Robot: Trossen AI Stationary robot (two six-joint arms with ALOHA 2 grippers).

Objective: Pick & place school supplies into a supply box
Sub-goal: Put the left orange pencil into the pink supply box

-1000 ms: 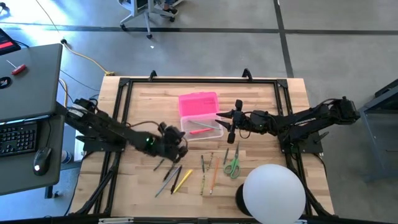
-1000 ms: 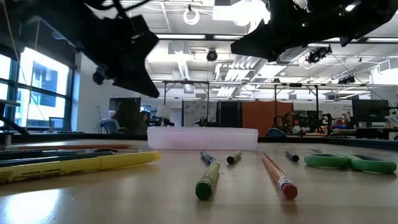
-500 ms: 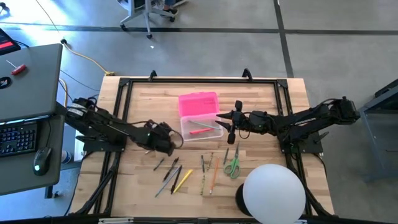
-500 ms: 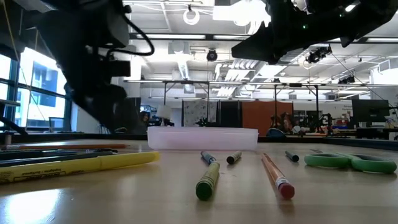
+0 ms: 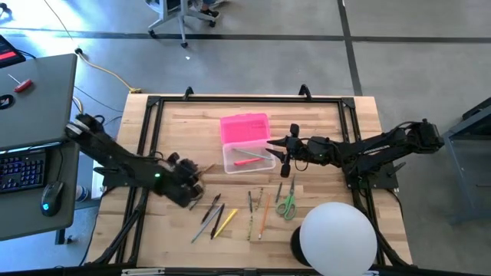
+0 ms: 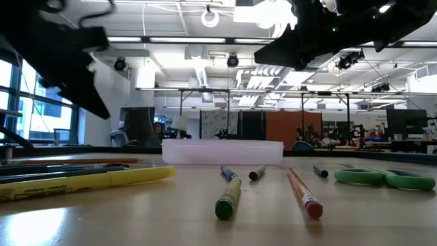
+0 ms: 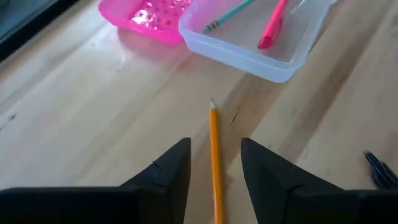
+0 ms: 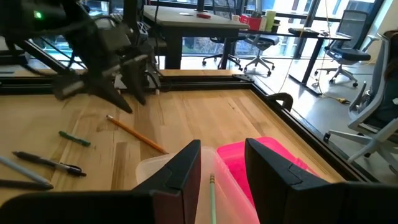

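Note:
The supply box (image 5: 248, 159) stands open at mid-table, its pink lid (image 5: 244, 128) lying beside it on the far side. A pink-red pen (image 7: 273, 25) and a green pencil (image 7: 227, 14) lie inside. My left gripper (image 7: 215, 142) is open, low over the table near-left of the box (image 7: 255, 37). An orange pencil (image 7: 215, 155) lies flat on the wood between its fingers, tip toward the box, and I see no contact. My right gripper (image 8: 222, 144) hovers open over the box's right end, holding nothing. More school supplies (image 5: 230, 215) lie loose near the front edge.
Pens and a yellow marker (image 5: 226, 221) lie near-left of centre, with pencils (image 5: 257, 211) and green-handled scissors (image 5: 286, 203) to their right. A large white dome (image 5: 337, 236) fills the near right corner. A black frame (image 5: 245, 98) borders the table.
My left gripper has drawn back from the box's left end, toward the table's left and near edges. My right gripper has kept still.

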